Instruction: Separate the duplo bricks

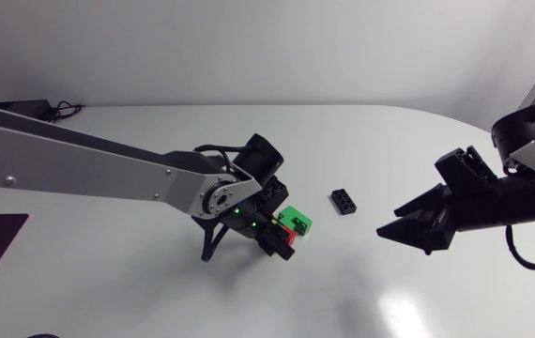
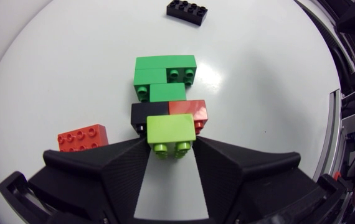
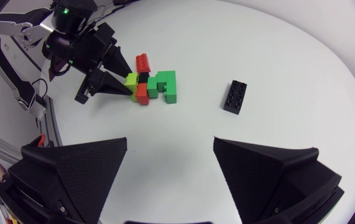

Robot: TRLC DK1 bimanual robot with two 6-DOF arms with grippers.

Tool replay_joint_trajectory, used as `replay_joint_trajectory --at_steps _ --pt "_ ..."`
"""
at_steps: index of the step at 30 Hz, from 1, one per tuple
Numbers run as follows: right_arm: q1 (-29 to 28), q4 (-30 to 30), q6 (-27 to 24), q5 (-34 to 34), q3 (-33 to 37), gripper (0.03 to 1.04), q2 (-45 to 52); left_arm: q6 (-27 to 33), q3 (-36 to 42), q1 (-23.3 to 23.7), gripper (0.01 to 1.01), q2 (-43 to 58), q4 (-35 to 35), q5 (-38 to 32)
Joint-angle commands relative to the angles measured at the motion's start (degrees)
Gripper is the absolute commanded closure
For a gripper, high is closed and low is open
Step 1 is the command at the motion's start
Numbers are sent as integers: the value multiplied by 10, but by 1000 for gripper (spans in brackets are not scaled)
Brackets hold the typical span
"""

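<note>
Duplo bricks (image 2: 165,93) sit locked in one clump near the middle of the table (image 1: 136,291), straight ahead of the left gripper (image 2: 171,144). The clump's long axis runs away from that gripper. The lime brick (image 2: 172,127) is at the near end, a black piece and a red piece sit behind it, and the green bricks are at the far end, pointing roughly toward a single black brick (image 2: 188,10) that lies well apart. A loose red brick (image 2: 83,137) lies just beside the left gripper.

The left gripper's fingers are narrowed onto the lime brick, and each appears to touch one side of it. The right gripper (image 3: 170,139) hangs wide and empty, well apart from the clump.

I judge the step in hand to be gripping the lime end piece. The next move calls for the right arm to come in and pin or clamp the green end, so that a pull or twist along the long axis splits the joint rather than dragging the whole clump.
</note>
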Motion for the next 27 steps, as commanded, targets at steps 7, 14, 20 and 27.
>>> replay_joint_trajectory --at_steps 7,14,20,27 --pt "-6 5 7 -3 -18 66 10 -15 10 -11 666 14 2 -21" --pt "-7 13 7 -5 -25 66 14 -12 -4 -10 746 2 20 -21" --pt "-6 14 7 -7 -25 66 14 7 -11 -10 746 -17 23 -21" --pt "11 13 -8 -19 -34 66 -4 72 -20 -9 744 -62 18 -21"
